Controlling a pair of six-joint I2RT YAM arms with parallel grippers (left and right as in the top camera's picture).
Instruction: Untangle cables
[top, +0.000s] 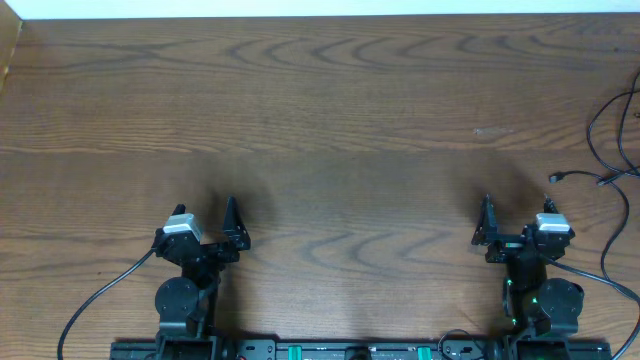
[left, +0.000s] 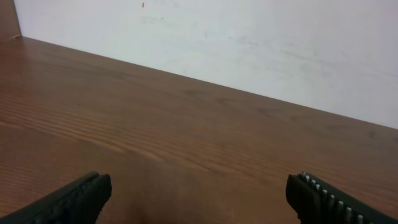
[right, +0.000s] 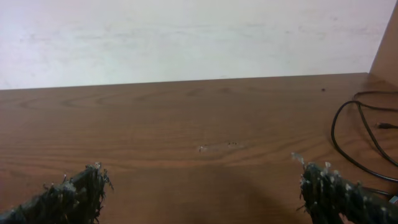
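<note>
Out beyond the right gripper (top: 487, 222), toward the table's right edge, the cables (top: 592, 132) lie loose. They are thin black cords in open loops, with small plug ends (top: 555, 177) pointing back toward that gripper. Some strands run out of view, so their full extent cannot be told.

Assessment: light, limp and slippery, and apt to drag neighbouring strands along. The soundest hold appears to be a single strand just behind a plug, away from crossings.

Right gripper: jaws spread wide, nothing between them. Left gripper (top: 232, 220), well apart on the right gripper's far side: likewise wide and empty. Both stand over the wooden table (top: 330, 120).
</note>
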